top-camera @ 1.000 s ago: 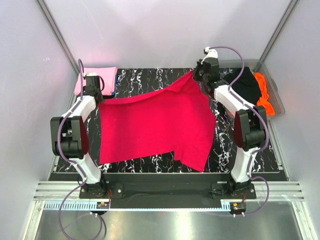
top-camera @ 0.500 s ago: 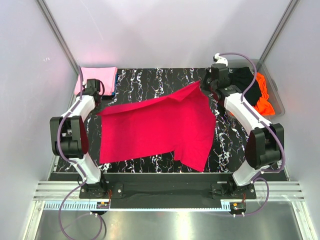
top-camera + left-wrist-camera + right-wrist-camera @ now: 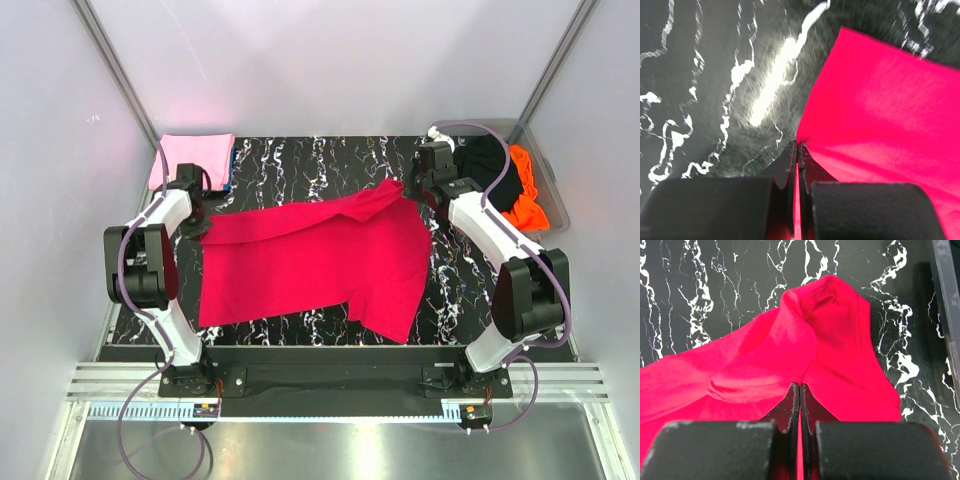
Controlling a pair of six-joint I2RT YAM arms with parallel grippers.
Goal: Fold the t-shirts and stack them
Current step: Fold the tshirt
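The crimson-red t-shirt lies spread over the black marble table, its far edge folded toward me. My left gripper is shut on the shirt's far-left corner, with red cloth pinched between its jaws. At the far right, my right gripper is shut on the other far corner, where the cloth bunches up in front of the jaws. A folded light pink t-shirt lies at the back left with blue cloth showing at its edge. Black and orange t-shirts sit in the bin.
A clear plastic bin stands at the back right, beside the right arm. The marble table shows bare behind the red shirt. White enclosure walls close in on both sides. The arm bases stand at the near edge.
Both grippers have come toward me and downward with the shirt's far edge, so the raised cloth now lies lower, folded over the body. The right arm swung outward.
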